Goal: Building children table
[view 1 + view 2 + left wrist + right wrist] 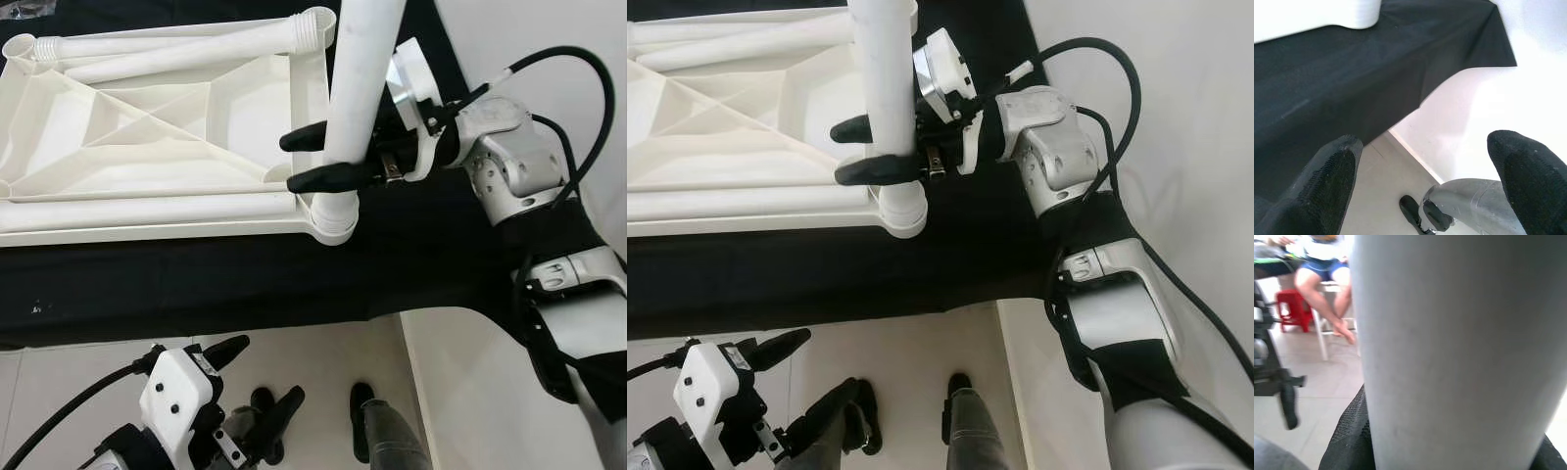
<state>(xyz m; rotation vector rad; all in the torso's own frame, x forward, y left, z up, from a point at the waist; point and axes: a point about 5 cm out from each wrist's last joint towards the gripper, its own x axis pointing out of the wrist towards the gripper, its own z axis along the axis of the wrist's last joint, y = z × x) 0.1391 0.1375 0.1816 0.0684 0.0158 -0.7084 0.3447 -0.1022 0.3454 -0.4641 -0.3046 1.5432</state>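
White plastic makes up most of the scene: an upturned table top (147, 127) lies on a black cloth (196, 284) with its ribbed underside facing up. At its near right corner sits a round socket (333, 217), and an upright table leg (361, 88) stands with its lower end in that socket. Two more loose legs (176, 54) lie along the far edge of the table top, and another long white tube lies along its near edge.

The right gripper (323, 157) reaches in from the right and pinches the upright leg just above the socket, one black finger on the far side of the tube and one on the near side, both pressed against it. In the right wrist view the leg (1459, 347) looms close and blurred, with black finger pads touching its lower sides. Beyond it, far off and out of focus, a person (1322, 279) seems to sit on a white stool next to a red stool (1290, 308).

The left gripper (257, 377) hangs low at the near left, below the cloth's edge and above the pale floor (69, 382), well apart from the table top. Its fingers (1332, 181) are spread wide with nothing between them. The left wrist view looks past them to the draped cloth, and the robot's own grey leg and black foot (1459, 205) on the floor.
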